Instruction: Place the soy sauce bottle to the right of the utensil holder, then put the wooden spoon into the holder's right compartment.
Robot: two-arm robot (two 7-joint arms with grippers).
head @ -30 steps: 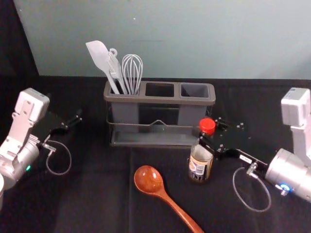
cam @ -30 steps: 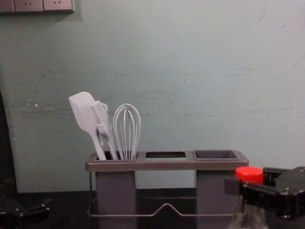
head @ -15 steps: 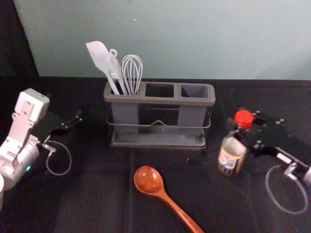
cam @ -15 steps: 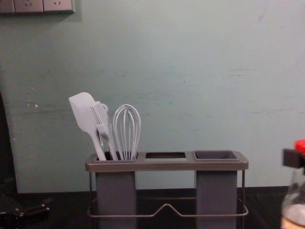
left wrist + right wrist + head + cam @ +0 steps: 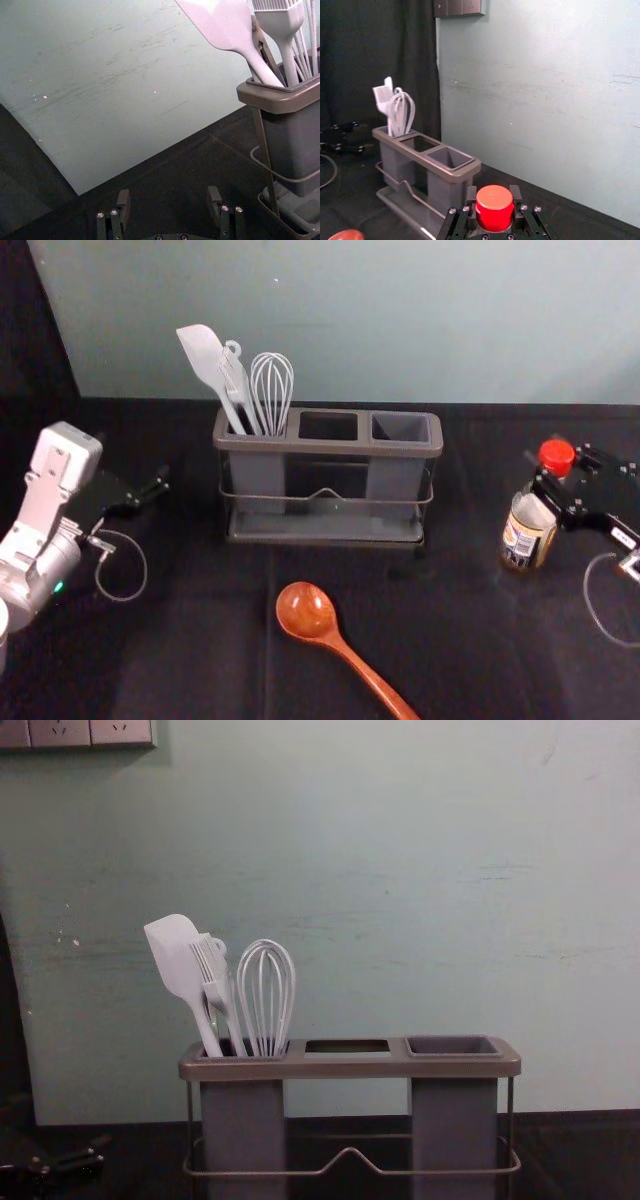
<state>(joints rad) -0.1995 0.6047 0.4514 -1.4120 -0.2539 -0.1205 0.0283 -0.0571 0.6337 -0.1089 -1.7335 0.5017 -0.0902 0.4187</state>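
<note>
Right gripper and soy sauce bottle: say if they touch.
Touching. The right wrist view shows the right gripper holding the bottle by its red cap, a jaw against each side.

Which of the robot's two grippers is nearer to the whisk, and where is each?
Left. The left gripper is open, to the left of the whisk; the right gripper is farther off, beyond the utensil holder's right end, holding the soy sauce bottle.

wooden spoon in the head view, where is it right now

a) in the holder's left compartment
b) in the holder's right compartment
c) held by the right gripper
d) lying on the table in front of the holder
d: the wooden spoon lies on the dark table, in front of the utensil holder.
</note>
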